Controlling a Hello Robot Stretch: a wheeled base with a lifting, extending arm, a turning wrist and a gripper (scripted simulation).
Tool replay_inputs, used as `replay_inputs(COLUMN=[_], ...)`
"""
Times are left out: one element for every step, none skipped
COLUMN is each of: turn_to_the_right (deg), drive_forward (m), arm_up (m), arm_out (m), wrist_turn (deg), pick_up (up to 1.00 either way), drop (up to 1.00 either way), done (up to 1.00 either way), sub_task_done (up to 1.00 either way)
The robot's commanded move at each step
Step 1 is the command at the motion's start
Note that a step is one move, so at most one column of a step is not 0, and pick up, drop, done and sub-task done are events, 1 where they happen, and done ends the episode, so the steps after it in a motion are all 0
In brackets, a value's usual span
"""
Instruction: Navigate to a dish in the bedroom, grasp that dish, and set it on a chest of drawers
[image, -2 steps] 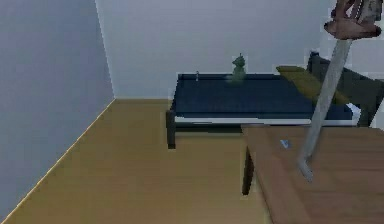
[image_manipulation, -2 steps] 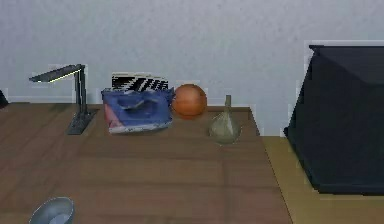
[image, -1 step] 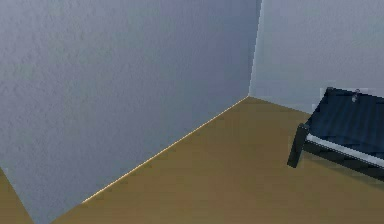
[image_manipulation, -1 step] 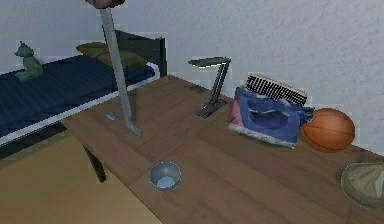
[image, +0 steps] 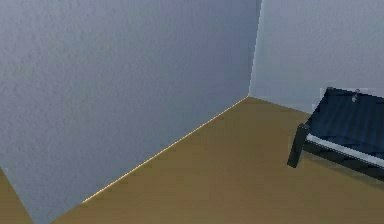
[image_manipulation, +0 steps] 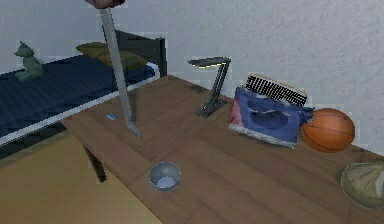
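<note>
A small round dish, pale blue with a white rim, sits on the wooden tabletop near its front edge, in the arm side view's lower middle. A thin grey pole stands tilted on the tabletop, up and to the left of the dish, with a reddish tip at the picture's top edge.
The table also carries a grey desk lamp, a blue bag, a basketball and an olive object. A bed with a dark blue cover holds a green figure. The forward view has bare walls, brown floor and a bed.
</note>
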Motion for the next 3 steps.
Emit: replay_inputs(turn_to_the_right=[0.0,0.0,0.0], drive_forward=[0.00,0.00,0.00], arm_up=[0.30,0.00,0.00], arm_out=[0.00,0.24,0.00], wrist_turn=[0.0,0.0,45.0], pick_up=[0.00,0.00,0.00], drop=[0.00,0.00,0.00], done=[0.00,0.00,0.00], sub_task_done=[0.00,0.00,0.00])
